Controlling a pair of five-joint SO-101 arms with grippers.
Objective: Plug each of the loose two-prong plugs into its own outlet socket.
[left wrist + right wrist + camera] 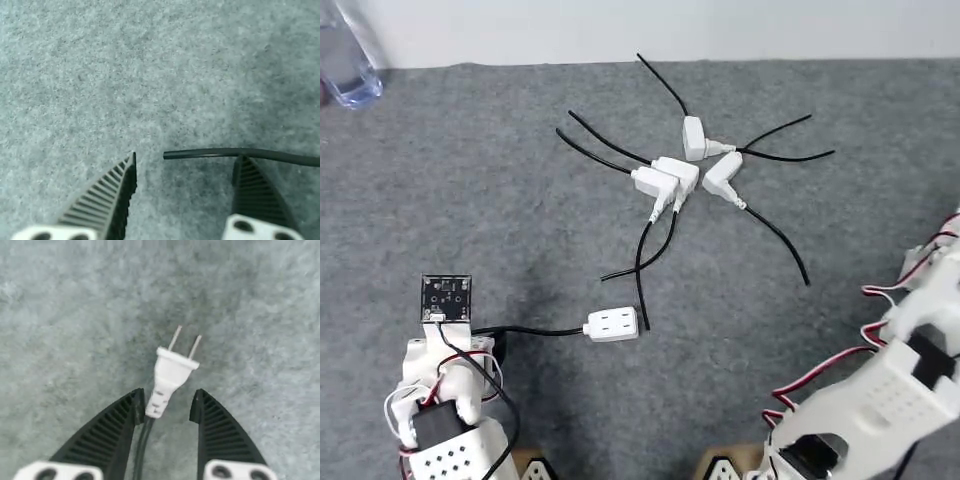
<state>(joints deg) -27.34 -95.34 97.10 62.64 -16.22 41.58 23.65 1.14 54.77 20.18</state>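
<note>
The plugs (665, 178) are white, their cords (141, 445) black, the carpet (470, 180) speckled grey.

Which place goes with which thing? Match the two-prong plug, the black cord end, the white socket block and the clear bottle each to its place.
Column A
1 two-prong plug
2 black cord end
3 white socket block
4 clear bottle

Column B
a at the far edge of the grey mat
b between the fingers of the open left gripper
c between the fingers of the open right gripper
d beside the left arm, its cord running to it

Pairs: 1-c; 2-b; 3-d; 4-a
</note>
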